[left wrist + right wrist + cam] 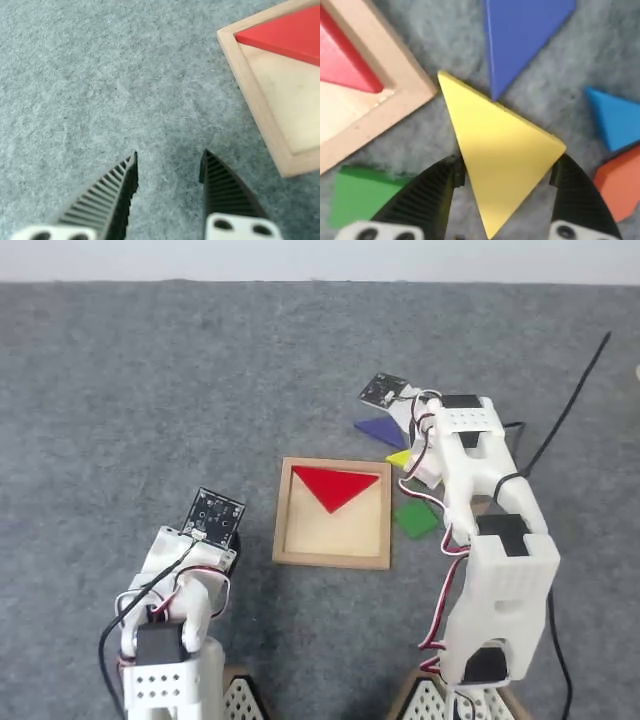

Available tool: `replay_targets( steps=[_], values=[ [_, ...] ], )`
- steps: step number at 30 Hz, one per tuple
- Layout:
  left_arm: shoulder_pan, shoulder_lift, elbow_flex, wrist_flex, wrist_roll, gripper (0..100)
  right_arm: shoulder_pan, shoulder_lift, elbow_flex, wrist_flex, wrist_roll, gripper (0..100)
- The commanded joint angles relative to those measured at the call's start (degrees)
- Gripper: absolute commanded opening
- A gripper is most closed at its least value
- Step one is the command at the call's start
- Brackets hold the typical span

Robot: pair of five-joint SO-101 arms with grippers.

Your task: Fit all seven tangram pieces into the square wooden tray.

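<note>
The right gripper (pixel 509 162) pinches the yellow triangle (pixel 502 145) by two edges just outside a corner of the wooden tray (pixel 332 560), apparently ready to carry it in. The tray holds one red triangle (pixel 333 485) against its far rim. The left gripper (pixel 167 157) hangs part-open over carpet (pixel 100 75) beside the tray.

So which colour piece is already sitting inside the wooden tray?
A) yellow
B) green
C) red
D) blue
C: the red triangle lies inside the wooden tray, while the yellow piece, the green piece and the blue piece are all outside its rim.
</note>
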Motion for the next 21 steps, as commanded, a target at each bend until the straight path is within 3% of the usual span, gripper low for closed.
replay_targets(
  steps=[1, 8, 13, 21],
  values=[
    [0.2, -0.7, -0.6, 0.4, 0.4, 19, 1.0, -1.9, -2.5, -3.8, 0.7, 27.4],
    [0.2, -0.7, -0.6, 0.4, 0.4, 19, 0.9, -1.5, -5.5, -9.7, 1.1, 27.6],
    [0.2, -0.7, -0.6, 0.4, 0.4, 19, 0.3, -1.6, -4.4, -13.0, 13.8, 27.7],
    [0.2, -0.7, -0.6, 0.4, 0.4, 19, -0.5, 4.5, -4.7, -18.5, 18.8, 27.7]
  ],
)
